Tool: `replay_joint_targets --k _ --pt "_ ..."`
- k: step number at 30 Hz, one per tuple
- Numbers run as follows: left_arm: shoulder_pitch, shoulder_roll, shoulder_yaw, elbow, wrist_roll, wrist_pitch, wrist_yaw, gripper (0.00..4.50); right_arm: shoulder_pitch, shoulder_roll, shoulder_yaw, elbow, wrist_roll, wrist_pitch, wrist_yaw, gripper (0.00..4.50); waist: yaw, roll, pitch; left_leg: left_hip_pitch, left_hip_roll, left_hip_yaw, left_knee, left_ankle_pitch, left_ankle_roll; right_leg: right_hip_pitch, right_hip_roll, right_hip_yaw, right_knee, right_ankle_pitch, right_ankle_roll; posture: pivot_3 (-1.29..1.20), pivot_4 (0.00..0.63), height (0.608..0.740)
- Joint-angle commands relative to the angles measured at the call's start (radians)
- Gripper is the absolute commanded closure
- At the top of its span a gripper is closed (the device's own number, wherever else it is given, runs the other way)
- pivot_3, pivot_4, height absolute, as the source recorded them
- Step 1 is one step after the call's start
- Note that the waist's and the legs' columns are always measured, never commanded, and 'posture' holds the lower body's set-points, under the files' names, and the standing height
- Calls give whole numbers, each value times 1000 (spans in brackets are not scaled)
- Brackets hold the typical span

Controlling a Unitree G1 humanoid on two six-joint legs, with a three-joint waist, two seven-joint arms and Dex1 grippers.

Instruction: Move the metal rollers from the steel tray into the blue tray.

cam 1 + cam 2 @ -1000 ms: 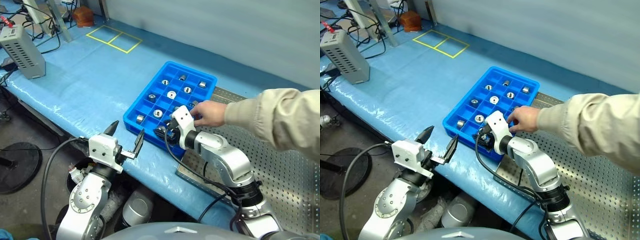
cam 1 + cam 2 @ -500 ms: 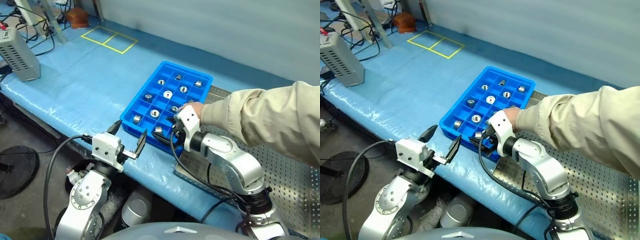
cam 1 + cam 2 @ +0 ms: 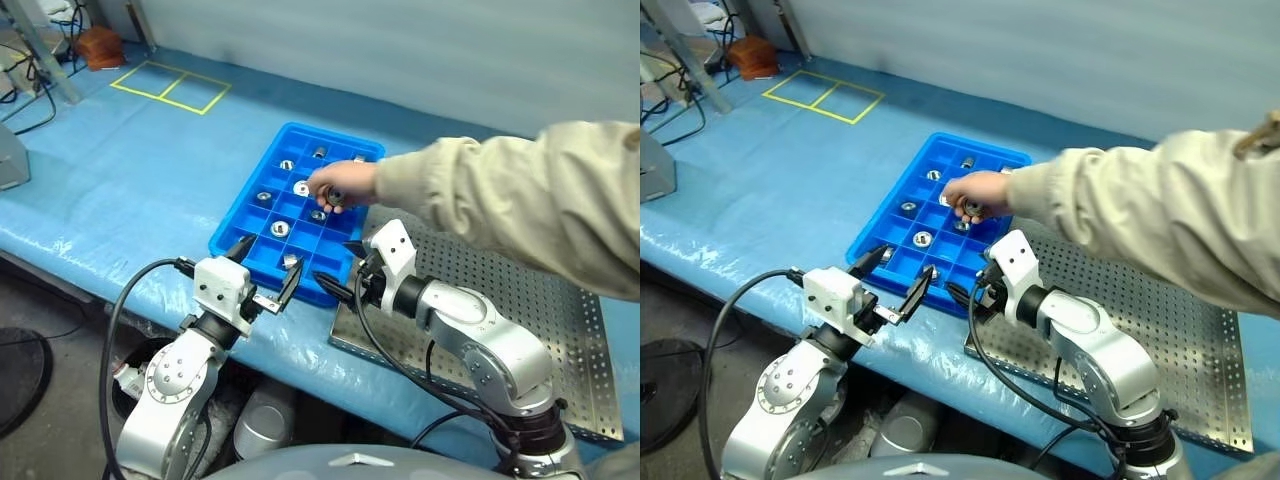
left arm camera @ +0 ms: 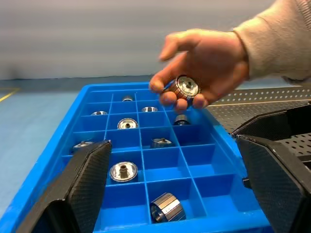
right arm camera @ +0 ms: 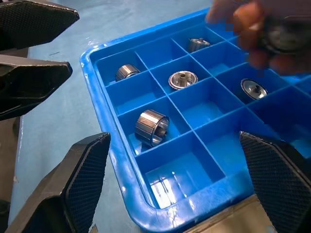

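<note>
A hand [image 3: 340, 185] holds a roller [image 4: 184, 86] above the blue tray [image 3: 235, 228].
Both claws, left [image 3: 262, 272] and right [image 3: 338, 268], hang spread and empty at the tray's near edge; other rollers [image 4: 167, 207] sit in compartments, the steel tray [image 3: 560, 330] seemingly bare beside it.

no readable text, no labels, no brands, no numbers on anything
</note>
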Motion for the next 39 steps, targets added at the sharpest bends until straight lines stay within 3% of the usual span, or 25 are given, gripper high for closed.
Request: replay_joint_targets --k 1,39 --pt "-9 -1 -8 -7 -10 -8 -6 0 -1 -6 -17 -46 11 -10 -9 22 -20 0 0 0 0 0 1 0 0 1 0 0 0 0 0 341 150 740" --pt "-24 -6 -23 29 -15 -21 -28 0 26 -23 -20 -72 34 3 -42 22 -230 0 0 8 0 -1 7 -1 3 11 -1 3 0 -1 -3 311 150 740"
